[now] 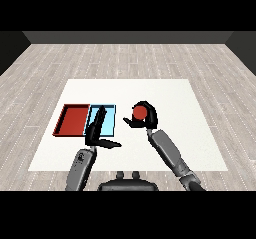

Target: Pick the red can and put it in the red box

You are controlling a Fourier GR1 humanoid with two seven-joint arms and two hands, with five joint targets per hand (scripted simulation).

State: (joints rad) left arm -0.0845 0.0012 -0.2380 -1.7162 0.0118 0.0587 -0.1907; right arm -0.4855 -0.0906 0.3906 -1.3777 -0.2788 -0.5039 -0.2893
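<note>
Head view, one moment logged. The white table [200, 133] carried two trays set side by side at its left part: the red tray [72, 119] on the outside and the light blue tray [111, 120] touching its right edge. The red can [138, 112] was not in either tray; it sat in the right hand [148, 117], to the right of the light blue tray and apart from it, over bare table near the middle. The right hand's fingers and thumb were curled round the can, dark fingers wrapping it from above and from the right, so that only the can's red face showed between them. Whether the can was lifted off the surface or resting on it could not be told from this angle. The right forearm [170, 150] ran in grey from the lower right corner up to that hand. The left hand [96, 133] held nothing: its fingers were straight and pointed away from the robot, lying over the near left part of the light blue tray, with the thumb stuck out sideways to the right over the table. The left forearm [80, 169] came up from the lower left. Grey wood-plank floor [130, 58] surrounded the table.
</note>
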